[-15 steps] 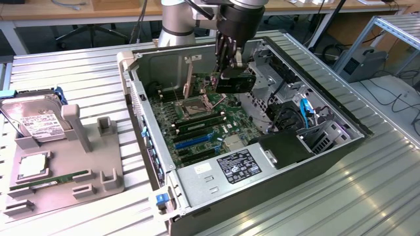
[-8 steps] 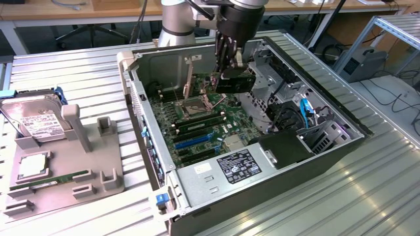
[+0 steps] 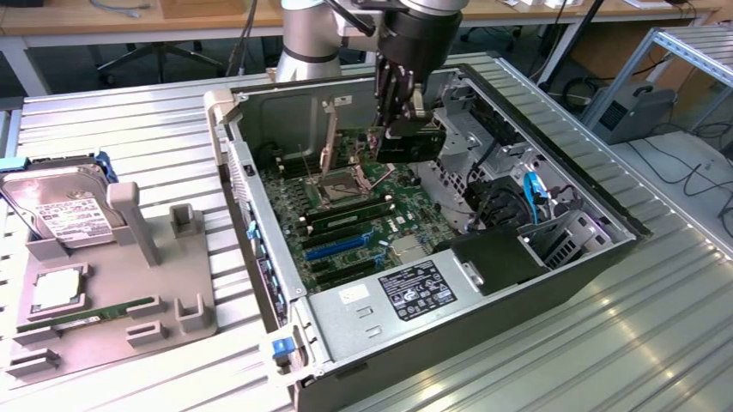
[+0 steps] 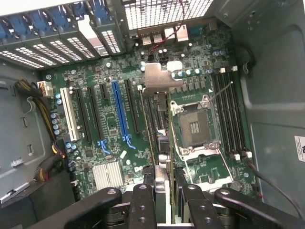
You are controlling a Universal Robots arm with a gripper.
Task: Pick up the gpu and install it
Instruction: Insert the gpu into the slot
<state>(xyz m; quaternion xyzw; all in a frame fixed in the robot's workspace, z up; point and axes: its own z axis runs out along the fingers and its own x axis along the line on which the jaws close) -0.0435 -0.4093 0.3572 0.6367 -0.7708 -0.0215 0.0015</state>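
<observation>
gpu [image 3: 409, 146], thin black card with silver bracket end, upright on edge, gripped from above, over motherboard [image 3: 401, 204]

Robotics lab or workshop. A grey industrial robot arm [image 3: 309, 39] rises behind an opened desktop computer case [image 3: 481, 339] on a ribbed aluminium workbench [image 3: 619, 352], beside a grey fixture tray [image 3: 115, 335] of loose computer parts. Behind are wooden desks [image 3: 69, 17], an office chair base [image 3: 160, 56], floor cables [image 3: 687, 176] and an aluminium profile frame [image 3: 687, 43].
</observation>
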